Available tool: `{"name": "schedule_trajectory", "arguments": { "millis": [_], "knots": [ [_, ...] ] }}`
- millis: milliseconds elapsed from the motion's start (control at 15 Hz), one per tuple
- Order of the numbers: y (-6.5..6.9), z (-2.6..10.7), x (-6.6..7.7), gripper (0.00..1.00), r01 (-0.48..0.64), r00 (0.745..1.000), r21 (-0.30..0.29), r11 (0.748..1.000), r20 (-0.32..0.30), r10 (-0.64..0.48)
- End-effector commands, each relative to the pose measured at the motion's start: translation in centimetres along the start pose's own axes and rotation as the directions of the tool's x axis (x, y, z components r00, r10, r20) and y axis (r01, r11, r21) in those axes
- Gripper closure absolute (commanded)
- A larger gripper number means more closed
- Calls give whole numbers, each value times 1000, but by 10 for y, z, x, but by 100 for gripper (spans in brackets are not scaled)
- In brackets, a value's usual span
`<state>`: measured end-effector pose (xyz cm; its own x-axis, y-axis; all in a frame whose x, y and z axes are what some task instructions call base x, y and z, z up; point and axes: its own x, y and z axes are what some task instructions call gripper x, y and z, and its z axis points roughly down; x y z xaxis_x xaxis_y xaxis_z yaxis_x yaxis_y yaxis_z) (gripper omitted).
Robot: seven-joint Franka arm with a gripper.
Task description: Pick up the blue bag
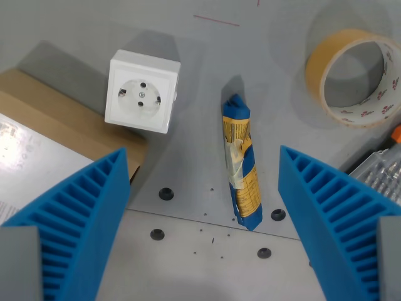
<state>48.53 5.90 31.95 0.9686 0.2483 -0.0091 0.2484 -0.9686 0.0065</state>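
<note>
On the grey table the blue bag lies between the wide-apart fingers, touching neither

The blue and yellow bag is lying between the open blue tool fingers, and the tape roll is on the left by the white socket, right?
Not quite. In the wrist view the tan tape roll sits at the right, away from the white square socket. The blue and yellow bag does lie between the open blue ribbed tool fingers.
</note>
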Motion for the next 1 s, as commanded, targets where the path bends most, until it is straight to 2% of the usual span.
{"name": "schedule_trajectory", "arguments": {
  "millis": [67,600,1000],
  "knots": [
    [0,-2,0,0,1,1000,-1,1000,-4,-1],
    [1,1,-1,0,13,1000,-2,1000,-6,-13],
    [4,12,-7,0,43,999,-8,999,-31,-43]
  ]
}}
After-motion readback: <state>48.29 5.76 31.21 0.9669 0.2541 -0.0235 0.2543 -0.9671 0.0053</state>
